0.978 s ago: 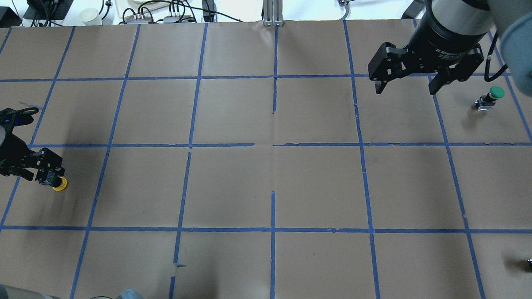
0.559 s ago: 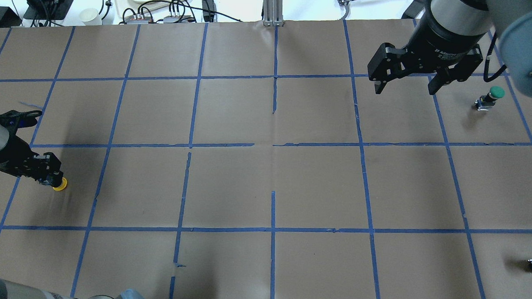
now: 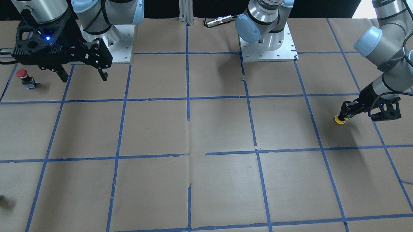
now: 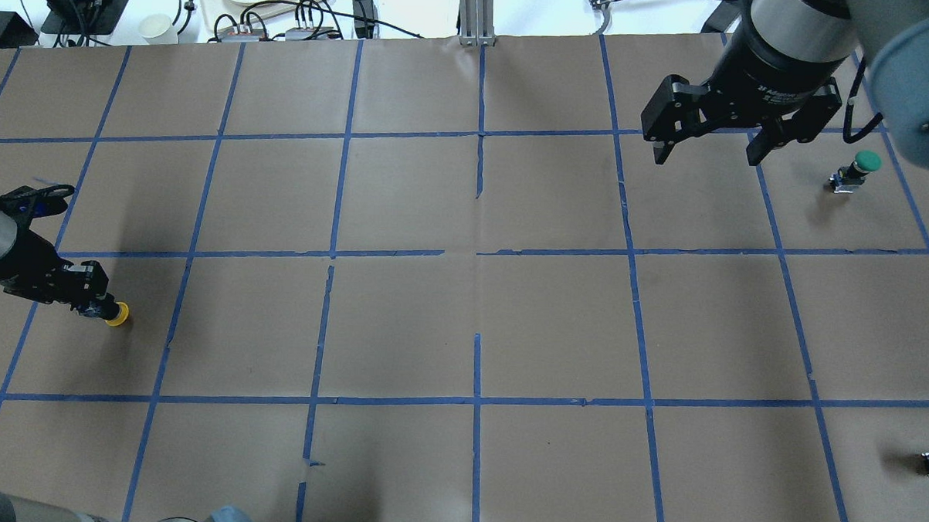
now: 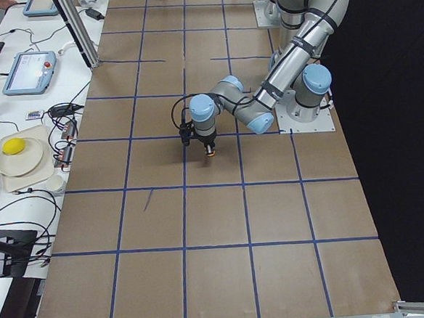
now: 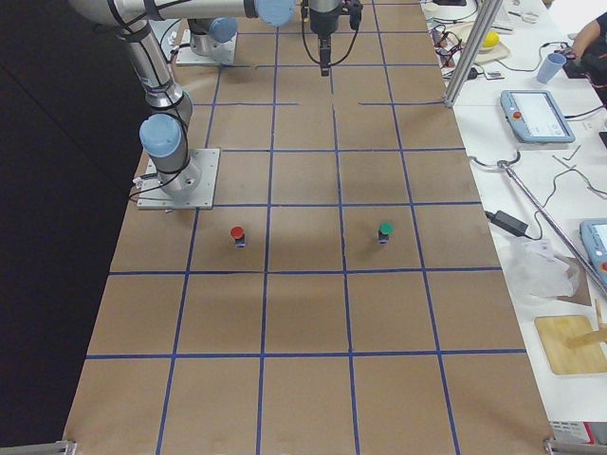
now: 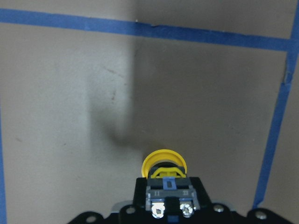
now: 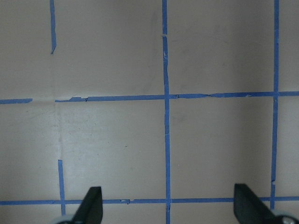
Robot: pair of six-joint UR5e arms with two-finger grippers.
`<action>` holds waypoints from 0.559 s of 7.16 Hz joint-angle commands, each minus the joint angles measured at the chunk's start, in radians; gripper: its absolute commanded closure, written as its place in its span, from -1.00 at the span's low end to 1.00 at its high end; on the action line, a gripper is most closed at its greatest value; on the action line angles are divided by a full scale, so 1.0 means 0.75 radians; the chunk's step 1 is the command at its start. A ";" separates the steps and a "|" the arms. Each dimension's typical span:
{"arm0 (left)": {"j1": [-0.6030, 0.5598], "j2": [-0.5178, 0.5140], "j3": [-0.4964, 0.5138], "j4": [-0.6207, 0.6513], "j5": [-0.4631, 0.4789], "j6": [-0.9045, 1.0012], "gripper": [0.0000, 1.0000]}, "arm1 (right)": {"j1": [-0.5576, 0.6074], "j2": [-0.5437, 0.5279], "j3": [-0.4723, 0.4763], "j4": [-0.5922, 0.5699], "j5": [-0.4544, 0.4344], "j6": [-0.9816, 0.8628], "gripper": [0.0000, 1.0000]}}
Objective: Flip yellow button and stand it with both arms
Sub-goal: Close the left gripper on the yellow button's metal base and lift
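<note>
Nearest, at the left end of the brown-papered counter point(image 4: 400, 320), the left end effector point(image 4: 98, 308) is clamped on the black-and-grey body of the yellow button point(image 4: 117, 314). The button is held low over a taped square in the middle row of the blue grid, clear of the tape lines. It is tilted: the domed cap points away from the wrist and down toward the paper, and two screw terminals on the body face the wrist camera. Whether the cap's rim touches the counter I cannot tell.

Farther along, toward the right end, the right end effector point(image 4: 707, 156) hangs well above the counter. Its fingers point(image 8: 91, 205) are spread wide, and the wrist view looks down between them onto taped paper.

Farthest, two more buttons stand upright on the counter, well apart from each other. The red-capped button point(image 3: 21, 73) is near the right arm's base plate point(image 3: 121, 46). The green-capped button point(image 4: 867, 161) stands across the counter from it, toward the operators' side
</note>
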 commanded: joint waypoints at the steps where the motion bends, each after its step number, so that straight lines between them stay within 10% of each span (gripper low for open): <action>1: -0.055 0.062 0.105 -0.305 -0.157 -0.086 0.64 | 0.000 0.001 0.002 0.000 -0.002 -0.001 -0.99; 4: -0.253 0.091 0.289 -0.768 -0.520 -0.261 0.64 | -0.004 -0.003 0.012 0.000 -0.006 -0.003 -0.99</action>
